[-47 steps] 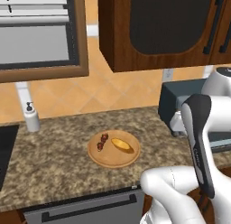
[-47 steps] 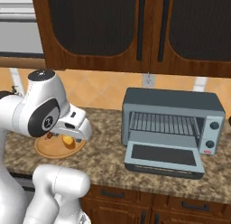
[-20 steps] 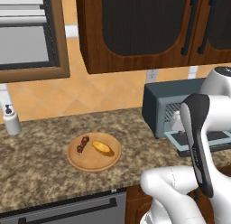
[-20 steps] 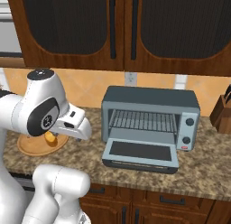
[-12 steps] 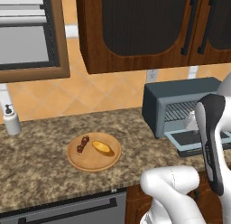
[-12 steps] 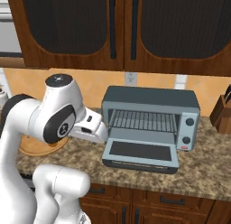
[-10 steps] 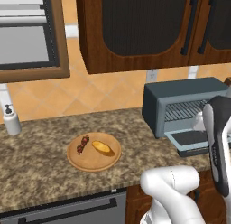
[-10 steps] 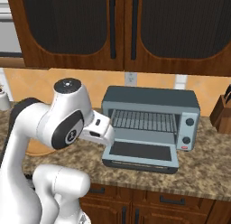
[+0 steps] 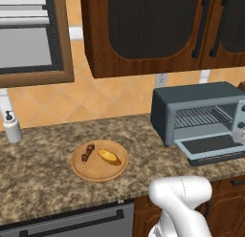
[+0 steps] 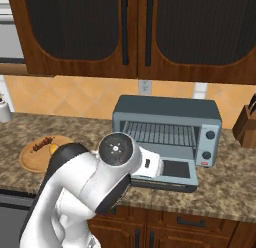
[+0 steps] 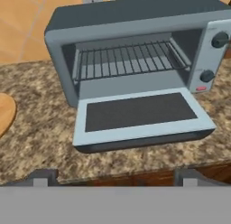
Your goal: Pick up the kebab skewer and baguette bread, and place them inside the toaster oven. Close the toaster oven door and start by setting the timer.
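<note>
The toaster oven (image 9: pixel 196 114) stands on the speckled stone counter (image 9: pixel 43 159) against the tiled wall, with the toaster oven door (image 11: pixel 137 114) folded down flat in front of it and the wire rack (image 11: pixel 128 58) bare inside. Two dark knobs (image 11: pixel 219 39) sit on the panel at its right side. Well apart from it, toward the left along the counter, a round wooden plate (image 9: pixel 99 160) carries the kebab skewer (image 9: pixel 87 153) and the baguette bread (image 9: pixel 109 156), lying just beside each other, the skewer on the left. The gripper (image 11: pixel 115 177) faces the front of the oven, above the counter's edge; its two finger tips stand wide apart with nothing between them. A white soap bottle (image 9: pixel 11 128) stands at the far left of the counter, and a wooden knife block (image 10: pixel 246 123) stands to the right of the oven.
</note>
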You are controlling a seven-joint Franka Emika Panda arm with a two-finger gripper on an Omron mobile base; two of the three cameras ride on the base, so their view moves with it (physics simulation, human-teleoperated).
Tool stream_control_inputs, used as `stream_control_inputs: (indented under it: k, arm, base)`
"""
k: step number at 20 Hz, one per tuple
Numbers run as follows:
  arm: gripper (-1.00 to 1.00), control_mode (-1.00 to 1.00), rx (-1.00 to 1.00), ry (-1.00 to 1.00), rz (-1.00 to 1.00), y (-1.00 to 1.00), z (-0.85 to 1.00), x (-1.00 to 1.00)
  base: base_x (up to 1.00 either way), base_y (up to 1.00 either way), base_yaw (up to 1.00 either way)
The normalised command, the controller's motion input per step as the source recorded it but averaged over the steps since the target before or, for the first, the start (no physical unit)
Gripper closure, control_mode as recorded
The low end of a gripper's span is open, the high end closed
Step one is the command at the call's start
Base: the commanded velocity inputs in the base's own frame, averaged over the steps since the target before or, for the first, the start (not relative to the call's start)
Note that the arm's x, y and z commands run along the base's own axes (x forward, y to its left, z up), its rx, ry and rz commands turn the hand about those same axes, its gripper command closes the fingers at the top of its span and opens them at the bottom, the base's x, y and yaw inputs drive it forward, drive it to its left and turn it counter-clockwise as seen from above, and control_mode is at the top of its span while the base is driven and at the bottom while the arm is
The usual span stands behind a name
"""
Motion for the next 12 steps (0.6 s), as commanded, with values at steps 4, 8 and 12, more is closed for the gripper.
stream_control_inputs:
  k: [4, 8, 12]
  arm:
    - [-1.00, -1.00, 0.00, -0.28, 0.00, -0.58, -0.20, 0.08]
    - [-1.00, -1.00, 0.00, -0.18, 0.00, -0.49, -0.08, 0.16]
    - [-1.00, -1.00, 0.00, -0.07, 0.00, -0.16, -0.01, 0.51]
  base:
    - [0.00, 0.00, 0.00]
    - [0.00, 0.00, 0.00]
    - [0.00, 0.00, 0.00]
